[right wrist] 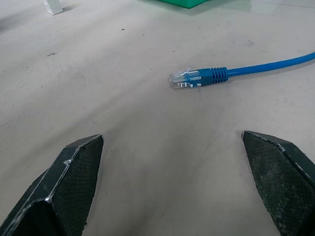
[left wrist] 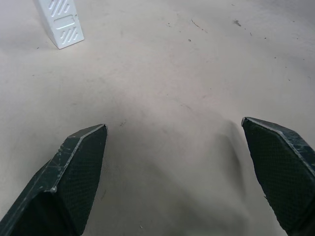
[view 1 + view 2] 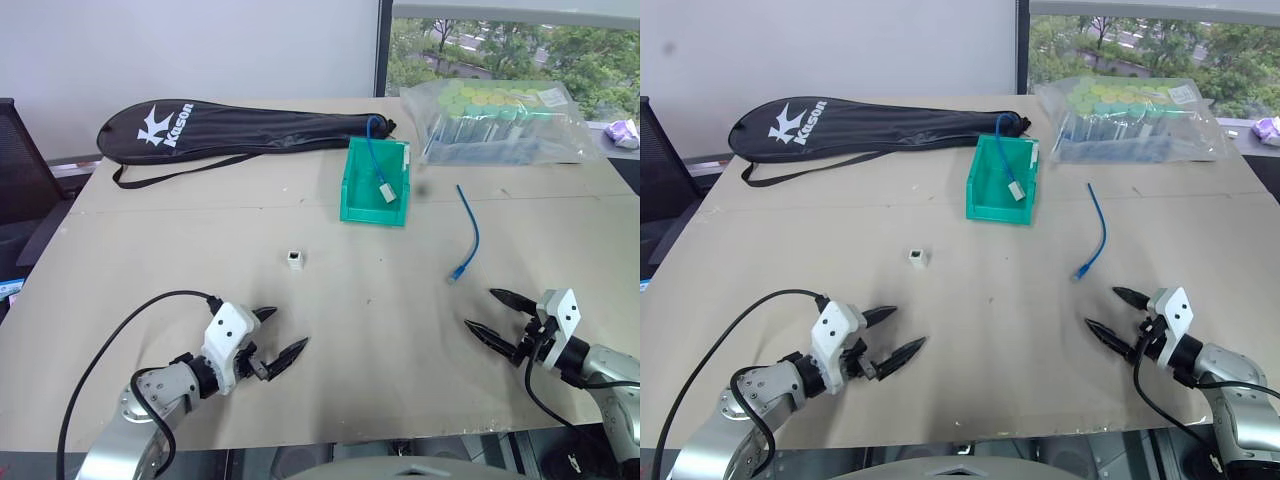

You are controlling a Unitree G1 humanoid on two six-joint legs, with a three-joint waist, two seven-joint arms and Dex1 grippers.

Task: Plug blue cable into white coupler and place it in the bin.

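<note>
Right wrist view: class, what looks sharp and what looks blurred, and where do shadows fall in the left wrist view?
Right wrist view: the thin blue cable's clear plug is crisp, while the black fingers near the lens look soft. Left wrist view: a soft dark shadow lies on the beige tabletop between the open left gripper's fingers.

Silver arms, white wrist blocks, loose black cables. Left gripper [image 3: 277, 340], right gripper [image 3: 493, 310]: two black pointed fingers [image 2: 74, 172] each, cross-hatched pads, scuffed edges.
</note>
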